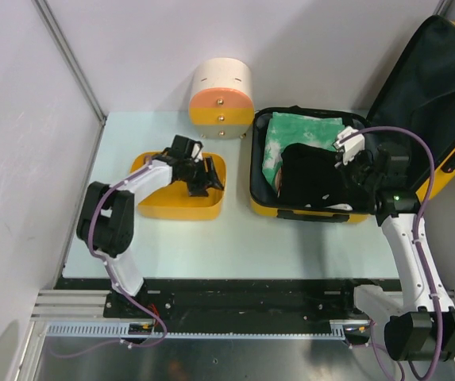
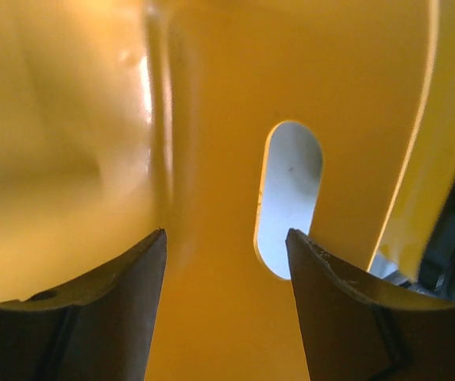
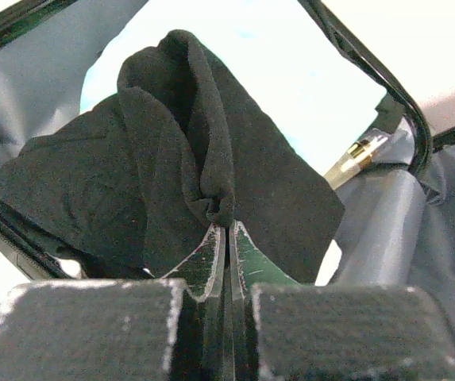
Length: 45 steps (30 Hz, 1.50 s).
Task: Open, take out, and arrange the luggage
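So, glossy yellow luggage (image 1: 263, 208) open, R fingers (image 3: 205, 268) pinching blk cloth (image 3: 171, 159), L fingers (image 2: 92, 317) spread.

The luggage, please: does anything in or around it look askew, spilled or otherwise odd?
Nothing spilled or damaged. Only the black garment in the open luggage looks rumpled, bunched into a peak where the right hand pinches it.

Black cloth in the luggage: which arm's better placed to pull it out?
Right. The right gripper is shut on the black cloth inside the open luggage; the left gripper sits in the yellow tub, jaws apart, empty.
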Each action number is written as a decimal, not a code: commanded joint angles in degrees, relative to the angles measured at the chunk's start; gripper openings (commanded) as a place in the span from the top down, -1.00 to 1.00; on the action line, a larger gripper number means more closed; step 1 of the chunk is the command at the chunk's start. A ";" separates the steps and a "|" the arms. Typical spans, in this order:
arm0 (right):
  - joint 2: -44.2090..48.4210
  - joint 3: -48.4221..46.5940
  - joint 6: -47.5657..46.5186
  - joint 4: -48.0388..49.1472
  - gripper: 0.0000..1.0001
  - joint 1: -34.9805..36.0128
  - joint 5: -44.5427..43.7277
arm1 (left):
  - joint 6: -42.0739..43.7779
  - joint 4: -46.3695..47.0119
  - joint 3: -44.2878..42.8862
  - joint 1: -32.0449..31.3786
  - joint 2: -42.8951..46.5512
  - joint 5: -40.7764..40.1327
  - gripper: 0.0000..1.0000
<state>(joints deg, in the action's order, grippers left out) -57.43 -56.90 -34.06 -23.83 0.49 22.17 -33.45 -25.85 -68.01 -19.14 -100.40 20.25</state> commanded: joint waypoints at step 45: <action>0.21 -1.81 11.65 1.43 1.00 -0.67 1.20 | 8.76 8.18 -26.30 -21.03 -13.59 15.26 -0.48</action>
<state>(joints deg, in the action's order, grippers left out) -57.01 -56.90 -22.57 -21.56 -1.02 22.06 -24.88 -18.15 -91.24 -39.13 -113.06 34.33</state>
